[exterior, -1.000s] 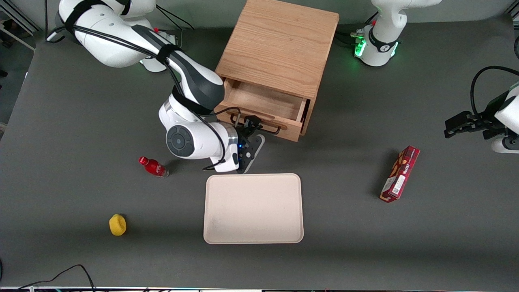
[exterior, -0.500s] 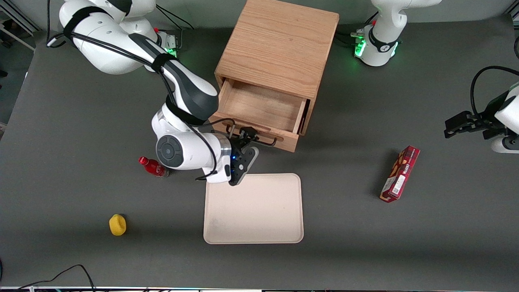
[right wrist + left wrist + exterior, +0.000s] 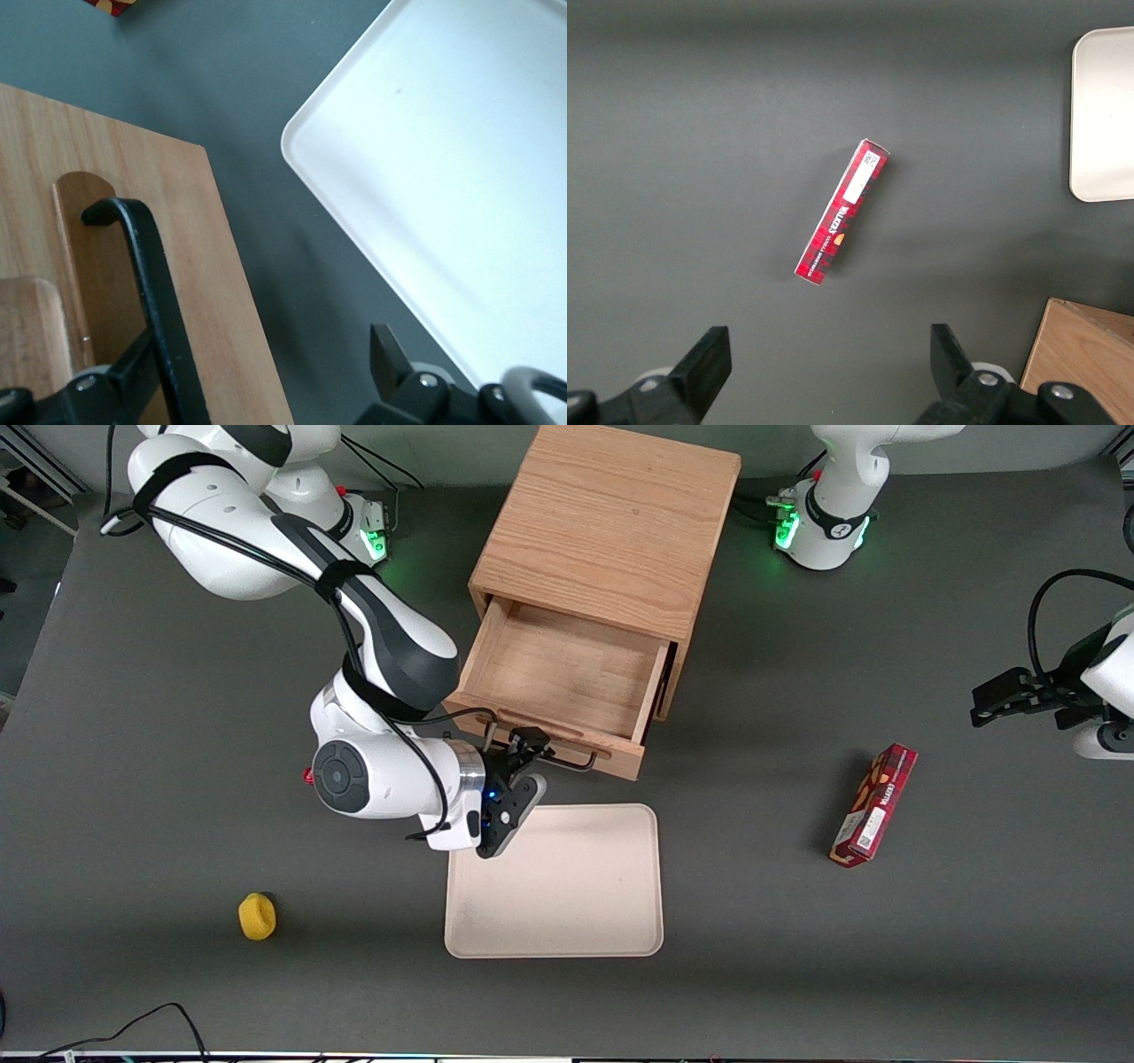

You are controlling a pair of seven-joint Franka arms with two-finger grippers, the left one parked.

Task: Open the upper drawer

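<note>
The wooden cabinet [image 3: 611, 522] stands at the back middle of the table. Its upper drawer [image 3: 567, 669] is pulled well out toward the front camera and is empty inside. A black bar handle [image 3: 576, 763] runs along the drawer front [image 3: 625, 760]. My gripper [image 3: 524, 755] is at that handle, just above the tray's far edge. In the right wrist view the gripper [image 3: 257, 350] is open, its fingers wide apart. One finger sits between the handle [image 3: 151, 266] and the drawer front [image 3: 213, 292]; the other is over the dark table.
A cream tray [image 3: 554, 881] lies just in front of the drawer, also in the right wrist view [image 3: 443, 177]. A red box [image 3: 874, 804] lies toward the parked arm's end. A yellow object [image 3: 257, 916] lies near the front. A red bottle [image 3: 307, 775] is mostly hidden by my arm.
The drawer has slid farther out toward the front camera, with my gripper moving along at the handle. My arm now covers most of the red bottle.
</note>
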